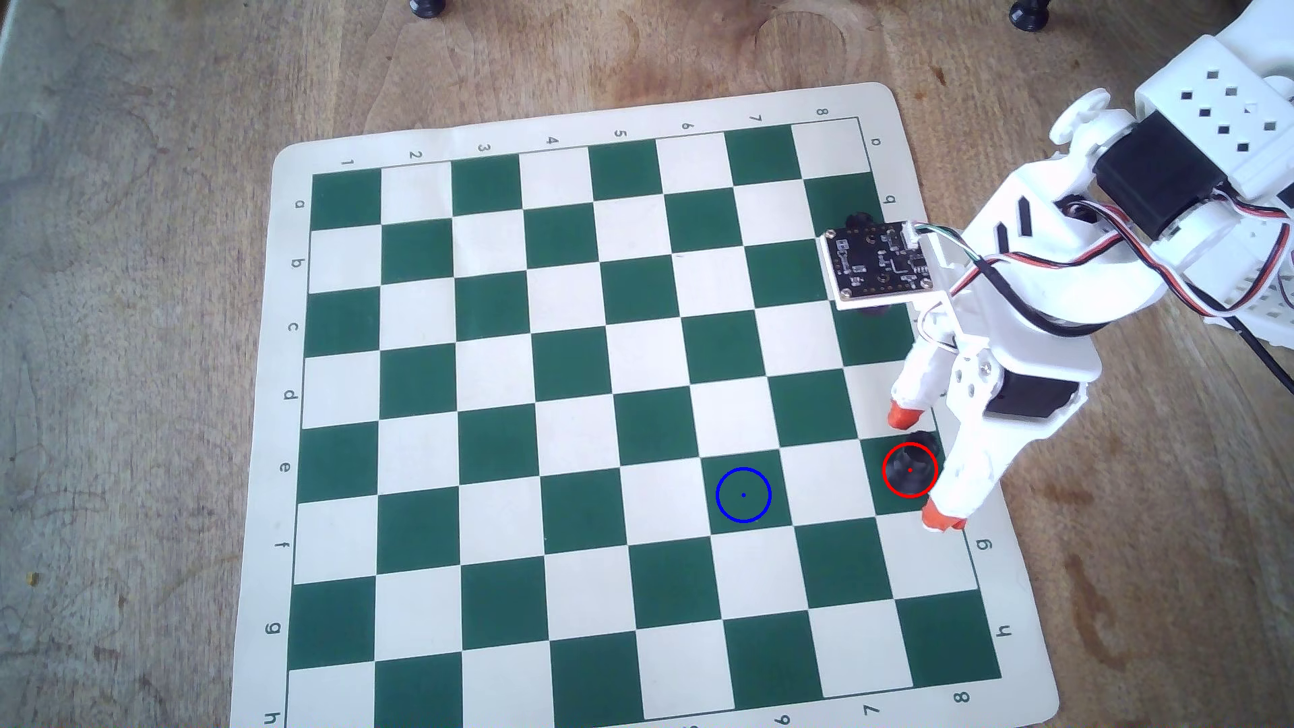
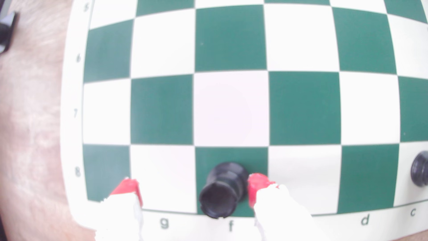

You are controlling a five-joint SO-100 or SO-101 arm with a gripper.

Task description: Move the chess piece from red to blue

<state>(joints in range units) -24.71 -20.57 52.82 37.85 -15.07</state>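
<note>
The chess piece, small and black with a round base, stands on a green square at the right edge of the board, inside the red circle. My gripper is open and straddles it, one orange fingertip on each side. In the wrist view the piece stands between the fingers of the gripper, close beside the right red fingertip and farther from the left one. The blue circle marks an empty green square two squares left of the red one in the overhead view.
The green and white chessboard mat lies on a wooden table. A second black piece stands on the same edge row, mostly hidden under the wrist camera board in the overhead view. Two black feet stand at the table's far edge.
</note>
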